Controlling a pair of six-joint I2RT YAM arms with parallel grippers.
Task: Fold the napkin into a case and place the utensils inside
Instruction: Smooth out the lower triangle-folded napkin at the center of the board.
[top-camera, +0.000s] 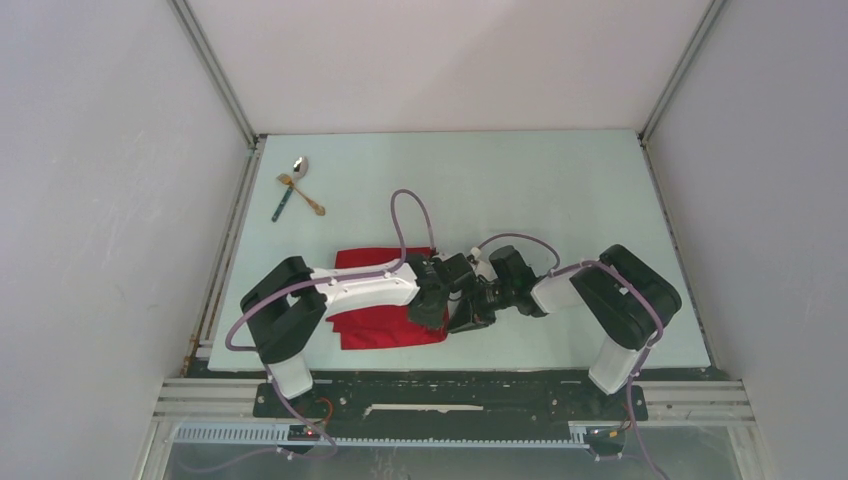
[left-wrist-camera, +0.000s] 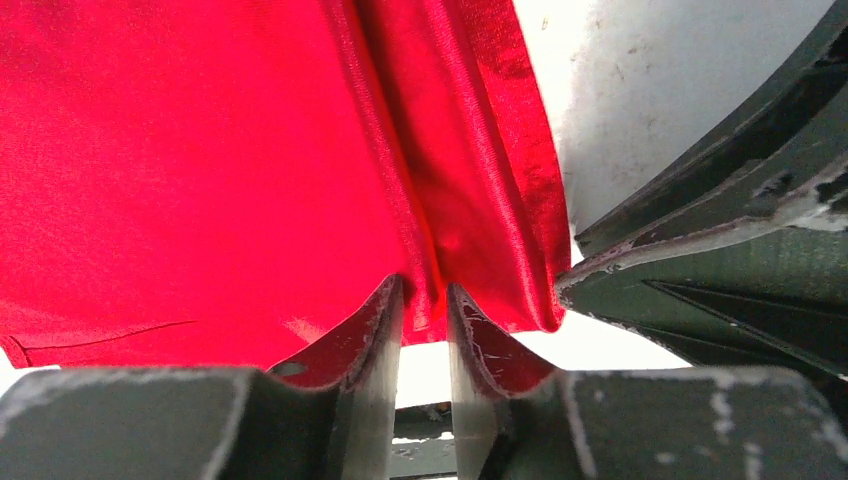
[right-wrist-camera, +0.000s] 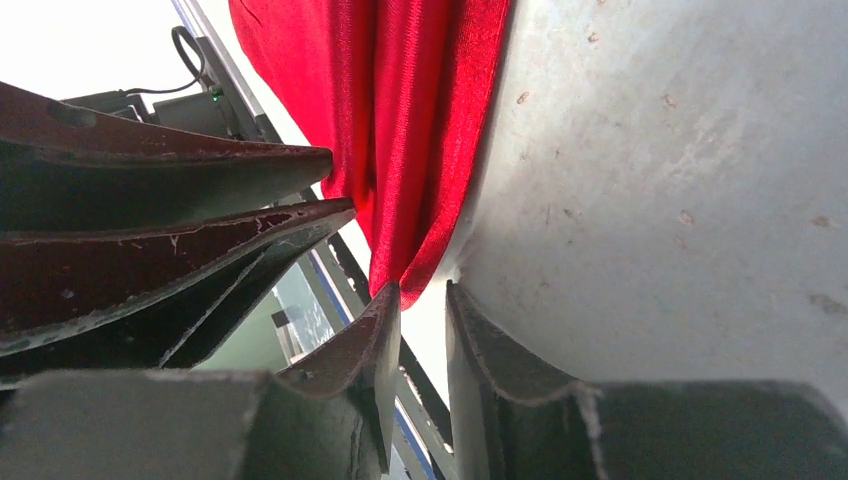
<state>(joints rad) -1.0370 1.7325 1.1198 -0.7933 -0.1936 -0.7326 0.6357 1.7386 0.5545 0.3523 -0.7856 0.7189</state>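
- The table (top-camera: 560, 200) is a pale, slightly green board. From close, in the right wrist view, it looks grey-white with small dark specks and scuffs.
- Plain white walls (top-camera: 100, 200) close it on the left, the right and the far side. Metal posts (top-camera: 215, 70) run up in the two far corners.
- Along the near edge lies a metal rail (top-camera: 450, 400), and both arm bases stand on it. Purple cables (top-camera: 405, 215) loop above the arms.
- The napkin (top-camera: 385, 330) lies near the front of the table, left of the middle, partly under the left arm. Its right edge is gathered into a raised fold.
- The left gripper (left-wrist-camera: 425, 300) is at this right edge. Its jaws are almost together and a ridge of the red cloth lies between them, not yet pinched.
- The right gripper (right-wrist-camera: 422, 295) is just beside it, and the two grippers nearly touch. Its jaws stand a narrow gap apart. The tip of the fold reaches one finger, but I cannot tell if it is really gripped.
- The utensils (top-camera: 295, 187) lie in a small heap at the far left of the table, well apart from the napkin and from both grippers.
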